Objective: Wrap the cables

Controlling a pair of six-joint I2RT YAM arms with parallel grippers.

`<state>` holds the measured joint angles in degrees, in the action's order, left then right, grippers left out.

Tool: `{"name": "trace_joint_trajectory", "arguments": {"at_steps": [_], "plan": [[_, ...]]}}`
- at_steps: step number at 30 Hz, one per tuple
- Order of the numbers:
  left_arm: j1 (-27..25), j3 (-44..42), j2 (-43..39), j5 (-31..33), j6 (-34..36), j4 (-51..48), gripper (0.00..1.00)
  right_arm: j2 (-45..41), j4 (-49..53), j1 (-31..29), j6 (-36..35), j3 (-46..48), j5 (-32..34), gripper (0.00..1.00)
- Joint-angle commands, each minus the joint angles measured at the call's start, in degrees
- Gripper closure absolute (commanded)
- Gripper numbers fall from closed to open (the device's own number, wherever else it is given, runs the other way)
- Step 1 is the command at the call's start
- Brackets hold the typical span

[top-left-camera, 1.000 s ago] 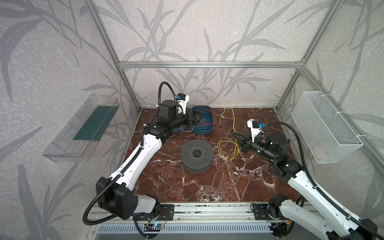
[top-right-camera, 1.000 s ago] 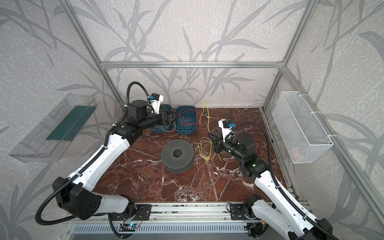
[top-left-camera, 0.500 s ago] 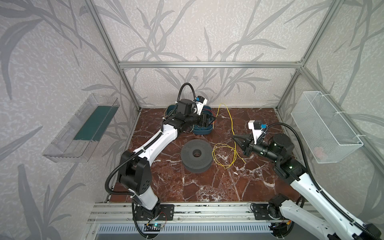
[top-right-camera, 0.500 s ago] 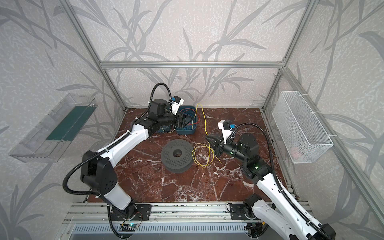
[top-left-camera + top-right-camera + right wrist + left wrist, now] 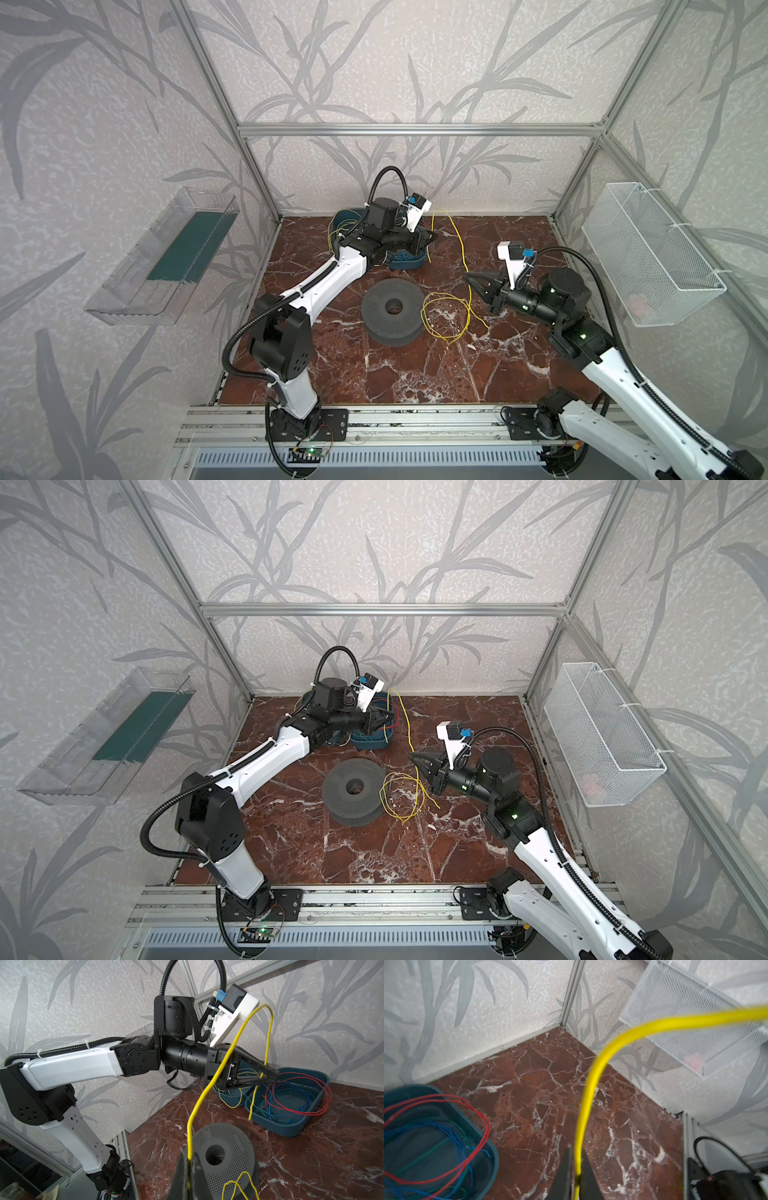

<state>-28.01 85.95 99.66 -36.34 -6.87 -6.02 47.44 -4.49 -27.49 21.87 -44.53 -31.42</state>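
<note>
- Nearest the camera, the right arm ran off the lower frame edge in both top views, so its elbow was cut off.
- On the marble table, the grey spool lay flat near the middle, its lower flange mostly hidden under the upper one.
- At 3 o'clock of the spool and just beside it, the yellow cable lay on the table in a few thin, loose loops. A free end trailed towards 4 o'clock.
- At 3 o'clock of those loops, the right gripper was closed on the yellow cable. The right wrist view showed the strand pinched between its fingertips, whose lower parts were cut off there.
- From there the cable rose in a tall, narrow arch towards 11 o'clock and came down to the left gripper, which was clamped on it. The left wrist view showed the blurred strand between two dark fingers.
- It seemed to be one unbroken strand between both grippers, though it was too thin in the top views to be sure.
- At 12 o'clock of the spool, two blue trays were largely covered by the left arm. Red, blue and green wires lay in one tray, itself cut off in the left wrist view.
- Farthest, at 3 o'clock, the wire basket on the wall held a pink thing, too blurred to name.
</note>
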Motion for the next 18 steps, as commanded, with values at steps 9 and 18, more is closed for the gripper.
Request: {"name": "trace_joint_trajectory", "arguments": {"at_steps": [9, 18], "plan": [[0.0, -4.0, -11.6, 11.8, 4.1, 0.1, 1.0, 0.7, 5.1, -0.1, -0.7, -3.5, 7.4, 0.71], [0.0, -8.8, -15.1, 10.5, 3.4, 1.8, 1.0, -4.6, 17.3, 0.2, -0.2, -5.0, 21.1, 0.44]]}}
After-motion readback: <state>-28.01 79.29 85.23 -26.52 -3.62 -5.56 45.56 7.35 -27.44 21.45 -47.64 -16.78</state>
